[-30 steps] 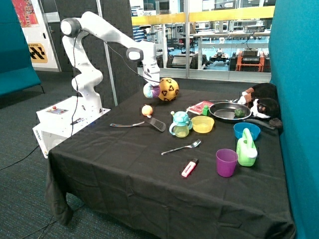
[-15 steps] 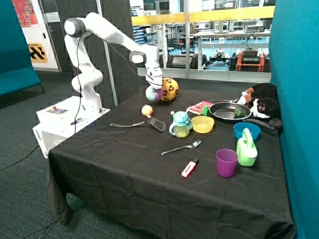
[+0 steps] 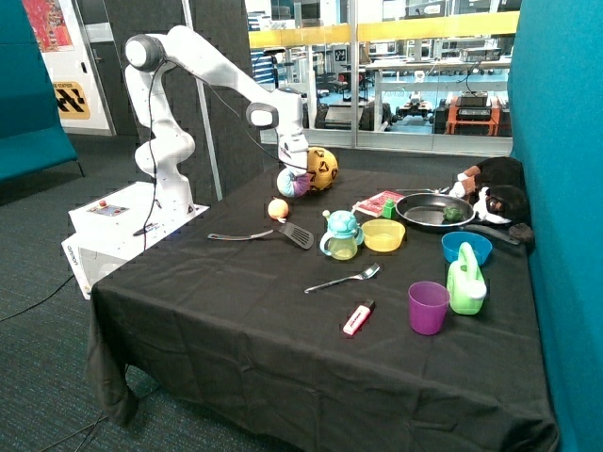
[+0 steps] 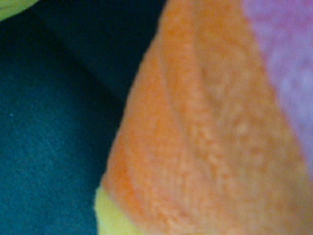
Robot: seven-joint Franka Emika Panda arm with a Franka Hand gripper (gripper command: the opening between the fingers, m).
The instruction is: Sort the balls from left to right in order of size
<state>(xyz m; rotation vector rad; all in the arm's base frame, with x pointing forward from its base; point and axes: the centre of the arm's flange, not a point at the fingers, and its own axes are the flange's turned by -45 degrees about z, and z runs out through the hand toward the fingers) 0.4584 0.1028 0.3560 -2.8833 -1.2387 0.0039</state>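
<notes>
beside one soccer ball (image 3: 320, 168), jaws grip one soft ball (image 3: 292, 183).

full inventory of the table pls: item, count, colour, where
balls: 3. Small orange-yellow by the spatula; soft multicolour under the gripper; big yellow-black beside it.
spatula: 1, black head, near small ball.
sippy cup: 1, teal-yellow, mid-table.
yellow bowl: 1, beside cup.
frying pan: 1, black, green round thing inside.
blue bowl: 1.
watering can: 1, green.
purple cup: 1.
fork: 1, metal.
marker: 1, red-white.
plush toy: 1, far edge.
gripper: on soft ball.
</notes>
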